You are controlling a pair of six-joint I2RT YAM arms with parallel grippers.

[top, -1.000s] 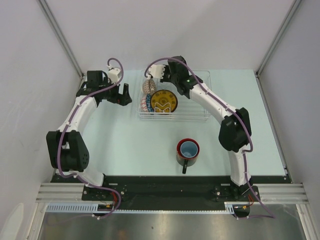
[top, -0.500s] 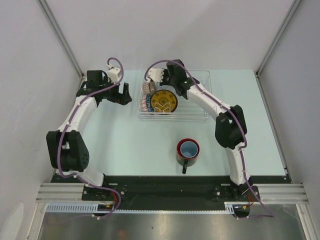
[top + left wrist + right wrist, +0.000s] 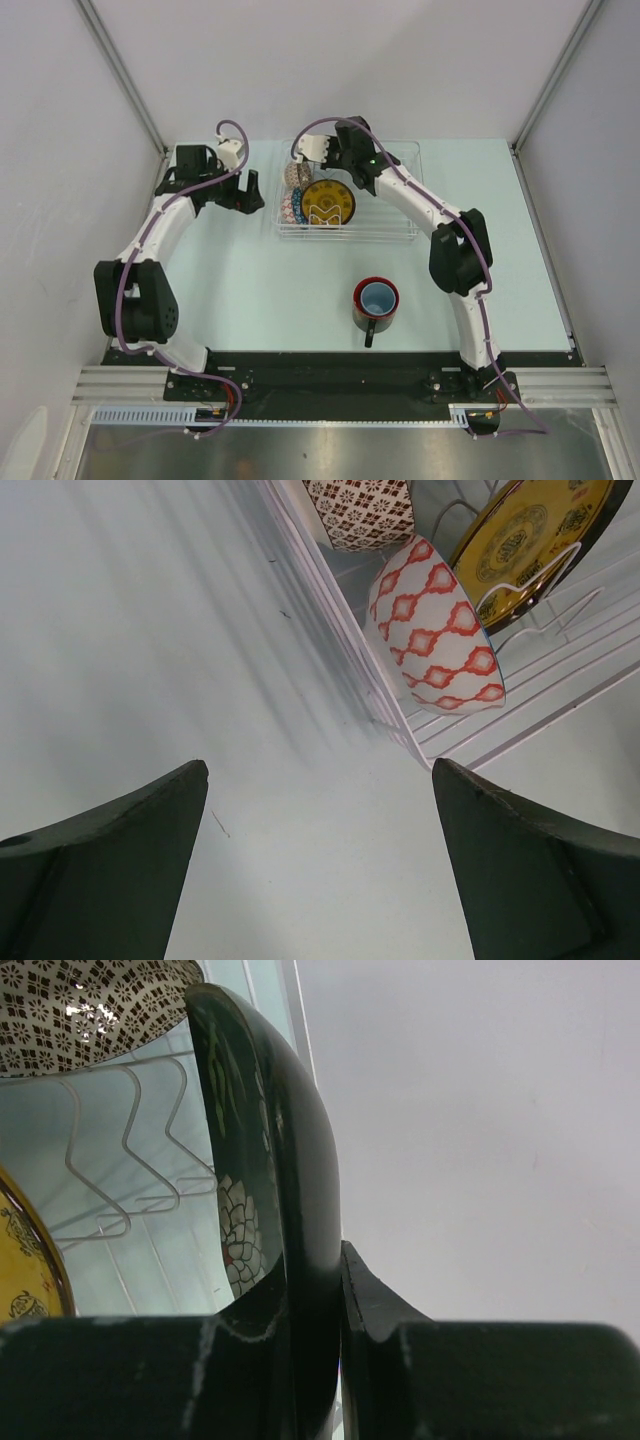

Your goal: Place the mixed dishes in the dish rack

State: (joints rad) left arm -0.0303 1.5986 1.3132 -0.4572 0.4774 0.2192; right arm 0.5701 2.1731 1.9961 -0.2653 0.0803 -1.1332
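Dark dish (image 3: pixel 285 1150) inside right gripper (image 3: pixel 328 1350)

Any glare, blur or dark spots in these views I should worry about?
Top external: even, soft light, sharp; glare only on the metal strip at the bottom. Left wrist: left gripper black and featureless, red-patterned bowl sharp. Right wrist: dark dish in the right gripper crowds the lens, underexposed; highlights glint on the brown-patterned bowl.
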